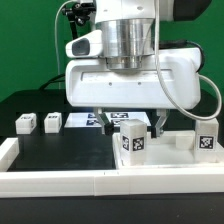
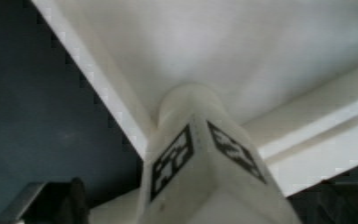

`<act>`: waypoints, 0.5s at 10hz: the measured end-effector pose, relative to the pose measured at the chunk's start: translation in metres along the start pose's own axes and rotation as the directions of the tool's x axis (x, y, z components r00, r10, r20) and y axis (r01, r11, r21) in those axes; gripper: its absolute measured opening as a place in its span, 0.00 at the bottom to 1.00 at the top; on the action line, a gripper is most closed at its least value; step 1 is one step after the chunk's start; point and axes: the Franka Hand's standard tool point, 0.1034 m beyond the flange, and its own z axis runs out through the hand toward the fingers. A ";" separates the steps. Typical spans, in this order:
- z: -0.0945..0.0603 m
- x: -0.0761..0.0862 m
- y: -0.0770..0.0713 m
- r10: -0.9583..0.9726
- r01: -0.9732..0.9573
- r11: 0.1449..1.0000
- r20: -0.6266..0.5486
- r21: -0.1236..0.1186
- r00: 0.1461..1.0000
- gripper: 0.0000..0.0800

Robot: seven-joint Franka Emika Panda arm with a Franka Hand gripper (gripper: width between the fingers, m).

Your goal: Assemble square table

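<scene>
Watching the gripper (image 1: 134,124), I see its fingers spread clear of the upright leg (image 1: 133,141) between them, on the tabletop (image 1: 172,162) at lower right. Another leg (image 1: 207,141) stands at far right; two loose legs (image 1: 25,123) wait at left, so roughly half done, I judge.

White bars (image 1: 60,181) edge the black table (image 1: 60,150); the marker board (image 1: 79,121) lies behind.

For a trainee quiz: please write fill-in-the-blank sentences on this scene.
1. ____ loose legs sit on the black table at the exterior view's left.
2. The gripper has its jaws ____ on either side of an upright leg.
3. A second leg stands on the tabletop at the exterior view's ____.
Missing words: two; open; right.
</scene>
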 end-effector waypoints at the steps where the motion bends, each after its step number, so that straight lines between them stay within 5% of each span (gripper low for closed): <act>1: 0.001 -0.003 -0.003 -0.058 0.058 0.998 0.003 0.000 0.998 0.81; 5: 0.001 -0.003 -0.002 -0.328 0.328 0.945 0.003 0.000 0.945 0.81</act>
